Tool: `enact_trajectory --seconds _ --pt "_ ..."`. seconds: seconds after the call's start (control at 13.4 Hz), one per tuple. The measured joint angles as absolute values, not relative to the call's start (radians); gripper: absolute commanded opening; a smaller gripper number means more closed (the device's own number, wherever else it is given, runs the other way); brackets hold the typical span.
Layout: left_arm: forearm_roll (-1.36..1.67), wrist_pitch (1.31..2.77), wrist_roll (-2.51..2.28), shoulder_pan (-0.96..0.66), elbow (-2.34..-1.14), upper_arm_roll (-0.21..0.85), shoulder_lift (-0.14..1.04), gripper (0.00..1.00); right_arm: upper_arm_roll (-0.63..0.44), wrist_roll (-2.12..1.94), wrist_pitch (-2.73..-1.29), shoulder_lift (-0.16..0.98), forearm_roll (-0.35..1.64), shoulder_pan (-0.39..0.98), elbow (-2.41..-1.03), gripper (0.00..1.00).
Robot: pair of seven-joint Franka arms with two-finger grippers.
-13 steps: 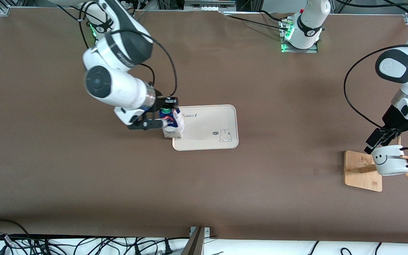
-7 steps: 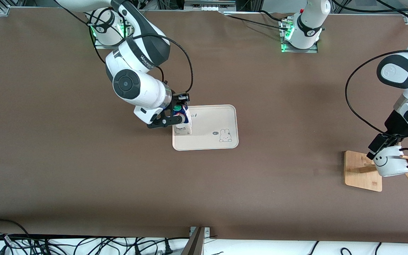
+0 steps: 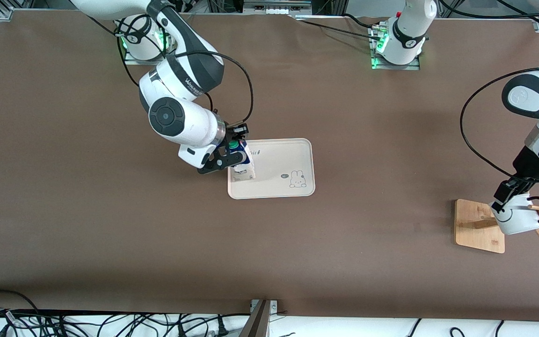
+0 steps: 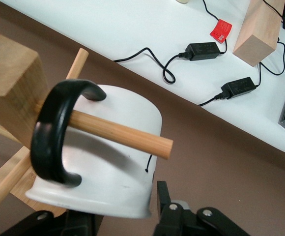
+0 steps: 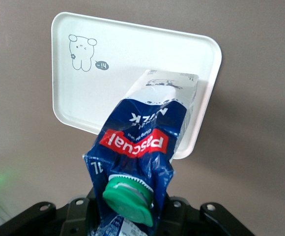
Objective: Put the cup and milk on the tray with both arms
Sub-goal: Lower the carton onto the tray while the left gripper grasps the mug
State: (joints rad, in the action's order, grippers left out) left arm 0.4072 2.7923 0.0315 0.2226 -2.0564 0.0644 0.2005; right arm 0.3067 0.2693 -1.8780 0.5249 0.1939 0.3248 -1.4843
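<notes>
The right gripper [image 3: 232, 152] is clamped on the milk [image 3: 242, 161], whose base is just above the tray [image 3: 279, 161] at the end toward the right arm. The right wrist view alone shows the carton's crumpled top. The left gripper [image 3: 508, 194] straddles the rim of the cup [image 3: 515, 220], which hangs by its handle on a wooden rack [image 3: 477, 224]; whether it grips is unclear.
</notes>
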Motion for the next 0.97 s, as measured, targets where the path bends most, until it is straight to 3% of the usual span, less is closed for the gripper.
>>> enact_trajectory --seconds 0.22,0.45,0.97 --pt "0.407 2.792 0.043 0.222 -2.054 0.067 0.200 0.22 0.307 0.276 -1.883 0.550 0.195 0.326 -1.484 0.42" --pt "0.395 2.792 0.097 0.217 -2.038 0.072 0.189 0.00 0.307 0.306 -1.899 0.569 0.196 0.326 -1.484 0.42" --pt "0.390 2.749 0.107 0.218 -2.038 0.071 0.172 0.00 0.306 0.341 -1.908 0.585 0.213 0.325 -1.484 0.42"
